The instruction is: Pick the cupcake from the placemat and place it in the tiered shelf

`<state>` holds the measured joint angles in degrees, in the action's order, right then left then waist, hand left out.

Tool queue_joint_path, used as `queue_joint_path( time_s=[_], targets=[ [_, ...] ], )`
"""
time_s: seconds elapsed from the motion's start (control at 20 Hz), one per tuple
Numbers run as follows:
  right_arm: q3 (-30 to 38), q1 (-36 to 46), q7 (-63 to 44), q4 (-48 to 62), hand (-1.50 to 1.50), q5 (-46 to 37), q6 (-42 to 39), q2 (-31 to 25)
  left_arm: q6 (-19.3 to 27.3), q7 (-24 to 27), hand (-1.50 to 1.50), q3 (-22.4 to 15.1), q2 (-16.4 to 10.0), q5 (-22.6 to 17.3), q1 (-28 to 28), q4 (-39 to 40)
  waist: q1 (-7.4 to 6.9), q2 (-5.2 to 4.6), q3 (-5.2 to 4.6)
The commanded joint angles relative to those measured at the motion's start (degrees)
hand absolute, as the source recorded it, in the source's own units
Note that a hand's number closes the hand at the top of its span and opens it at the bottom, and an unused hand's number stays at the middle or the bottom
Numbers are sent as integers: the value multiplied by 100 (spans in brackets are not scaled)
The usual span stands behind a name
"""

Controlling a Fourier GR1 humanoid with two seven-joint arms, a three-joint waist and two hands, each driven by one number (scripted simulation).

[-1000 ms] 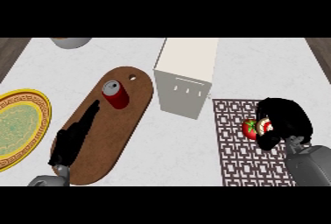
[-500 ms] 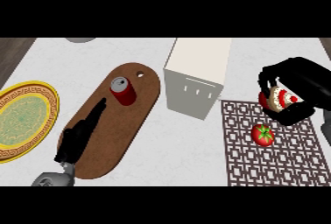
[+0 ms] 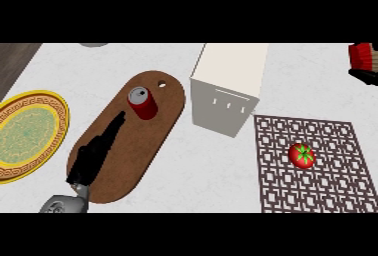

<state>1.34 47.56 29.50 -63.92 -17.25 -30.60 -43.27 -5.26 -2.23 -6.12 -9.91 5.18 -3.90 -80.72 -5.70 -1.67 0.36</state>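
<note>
Your right hand [image 3: 366, 76], at the view's right edge, curls round the cupcake [image 3: 363, 54], clear of the placemat [image 3: 325, 190]; a white box [image 3: 229, 75] lies to its left; your left hand [image 3: 92, 155] rests flat, fingers straight, on the cutting board [image 3: 159, 125].

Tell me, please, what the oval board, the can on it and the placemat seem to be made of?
The oval board looks like wood: matte brown, with a hanging hole. The can looks like metal: glossy red wall, grey top. The placemat is less sure, perhaps woven fibre or plastic: a flat brown openwork lattice.
</note>
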Motion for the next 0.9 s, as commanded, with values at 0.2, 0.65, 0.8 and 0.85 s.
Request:
queue_joint_path(
  time_s=[0.2,0.65,0.8,0.85],
  targets=[
    [-245,1963,253,2047,150,-453,200,649,116,-232,0,-66,120,120,58,118,79,41,-38],
    [-375,3273,195,3610,150,-1056,1031,1489,100,-218,0,-131,152,186,37,31,-38,-20,-40],
    [-561,3339,554,3890,150,-1313,1355,1797,-30,-82,0,22,84,62,-118,298,-11,-57,-43],
    [-640,3442,611,4034,150,-1419,1285,1777,-59,-114,0,138,14,-32,-152,158,-23,-46,-43]
  ],
)
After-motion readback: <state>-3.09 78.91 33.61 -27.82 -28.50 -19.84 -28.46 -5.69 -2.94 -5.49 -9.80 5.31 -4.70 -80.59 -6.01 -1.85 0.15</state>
